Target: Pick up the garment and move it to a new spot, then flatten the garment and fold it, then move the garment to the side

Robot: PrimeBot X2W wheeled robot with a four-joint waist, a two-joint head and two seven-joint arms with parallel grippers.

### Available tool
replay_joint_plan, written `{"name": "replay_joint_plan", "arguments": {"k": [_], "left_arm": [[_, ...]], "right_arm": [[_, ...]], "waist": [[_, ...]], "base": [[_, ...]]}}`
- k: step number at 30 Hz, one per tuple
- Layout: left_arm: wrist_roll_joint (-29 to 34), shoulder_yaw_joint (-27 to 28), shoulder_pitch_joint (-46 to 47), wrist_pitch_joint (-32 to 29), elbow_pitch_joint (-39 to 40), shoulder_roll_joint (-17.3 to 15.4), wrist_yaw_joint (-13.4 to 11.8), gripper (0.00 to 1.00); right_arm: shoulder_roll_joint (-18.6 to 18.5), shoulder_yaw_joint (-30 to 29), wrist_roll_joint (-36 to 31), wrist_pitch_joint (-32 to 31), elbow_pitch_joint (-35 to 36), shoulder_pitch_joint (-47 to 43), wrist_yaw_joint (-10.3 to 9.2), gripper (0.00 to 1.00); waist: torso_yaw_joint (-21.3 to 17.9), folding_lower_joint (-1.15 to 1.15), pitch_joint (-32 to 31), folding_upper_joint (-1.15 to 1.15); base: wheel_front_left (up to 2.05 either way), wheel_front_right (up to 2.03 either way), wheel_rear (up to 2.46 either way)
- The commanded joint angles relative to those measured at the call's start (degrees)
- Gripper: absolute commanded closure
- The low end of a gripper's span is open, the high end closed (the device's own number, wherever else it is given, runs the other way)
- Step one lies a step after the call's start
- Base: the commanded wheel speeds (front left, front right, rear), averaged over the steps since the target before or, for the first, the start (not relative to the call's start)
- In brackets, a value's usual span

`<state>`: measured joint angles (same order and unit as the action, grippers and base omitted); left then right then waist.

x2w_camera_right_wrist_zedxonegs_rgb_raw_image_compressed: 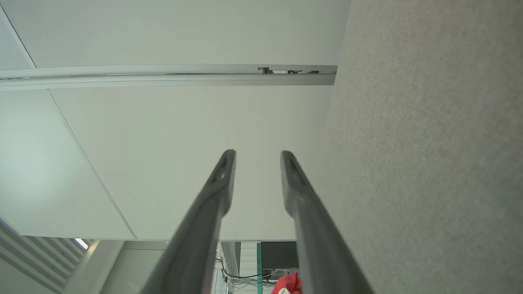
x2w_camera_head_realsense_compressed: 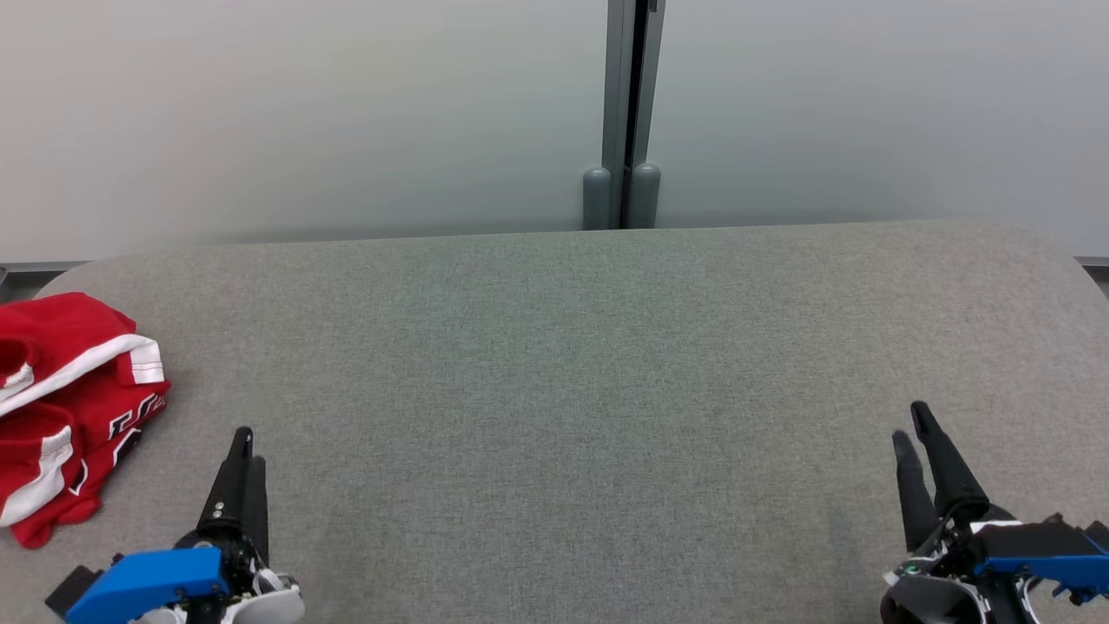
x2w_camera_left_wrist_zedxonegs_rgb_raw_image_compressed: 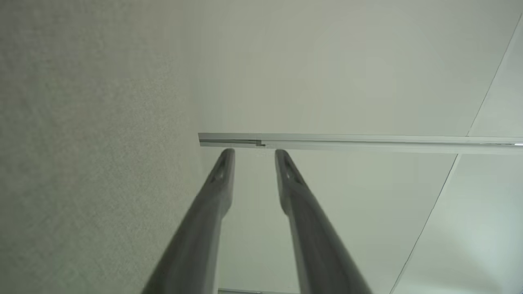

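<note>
Left gripper [x2w_camera_head_realsense_compressed: 245, 442] sits at the lower left of the head view, above the near part of the grey fabric table [x2w_camera_head_realsense_compressed: 554, 390]. Its two dark fingers [x2w_camera_left_wrist_zedxonegs_rgb_raw_image_compressed: 222, 175] point away from the robot and stand a narrow gap apart, with nothing between them, as the left wrist view makes plain. Right gripper [x2w_camera_head_realsense_compressed: 910, 425] mirrors it at the lower right, its jaws likewise slightly parted and empty. The garment [x2w_camera_head_realsense_compressed: 69, 407], red with white bands and dark lettering, lies crumpled in a heap at the table's left edge. It is near the left gripper, a little ahead and to its left but not touching it, and well apart from the right one. Part of the garment is cut off by the picture's edge. Beyond the table's far edge stand pale wall panels [x2w_camera_head_realsense_compressed: 303, 113], joined by a grey post [x2w_camera_head_realsense_compressed: 631, 104].
</note>
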<state>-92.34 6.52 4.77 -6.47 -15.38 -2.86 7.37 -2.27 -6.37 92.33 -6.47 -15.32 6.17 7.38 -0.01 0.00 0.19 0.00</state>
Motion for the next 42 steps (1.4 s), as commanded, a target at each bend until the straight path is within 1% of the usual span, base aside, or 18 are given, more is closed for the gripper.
{"name": "replay_joint_plan", "arguments": {"k": [1,6,11,32,42], "left_arm": [[0.0,0.0,-0.4,0.1,-0.4,0.0,0.0,0.00],[1.4,-0.4,0.1,1.5,-0.5,-0.8,0.0,0.00],[4.8,-1.7,0.7,3.0,-1.0,-2.1,0.0,0.00],[28.0,-3.7,1.6,8.2,-3.3,-5.0,0.1,0.00],[37.6,-4.4,1.2,10.3,-5.1,-6.0,0.1,0.00]], "right_arm": [[0.1,0.2,-0.1,0.1,-0.3,-0.1,0.00,0.00],[0.0,1.4,-2.0,1.6,-0.4,0.5,0.01,0.00],[-0.1,1.8,-6.6,3.1,-0.9,1.2,0.02,0.00],[-0.3,2.0,-32.9,8.2,-3.1,3.0,0.06,0.00],[-0.4,1.4,-44.6,10.3,-3.6,3.2,0.08,0.00]], "waist": [[0.0,0.00,0.0,0.00],[0.0,0.00,0.1,0.00],[0.0,0.00,0.2,0.00],[-0.2,0.00,0.7,0.00],[-0.4,0.00,0.7,0.00]], "base": [[0.00,0.00,0.00],[0.00,0.00,0.00],[0.00,0.00,0.00],[0.00,0.00,0.00],[0.00,0.00,0.00]]}}
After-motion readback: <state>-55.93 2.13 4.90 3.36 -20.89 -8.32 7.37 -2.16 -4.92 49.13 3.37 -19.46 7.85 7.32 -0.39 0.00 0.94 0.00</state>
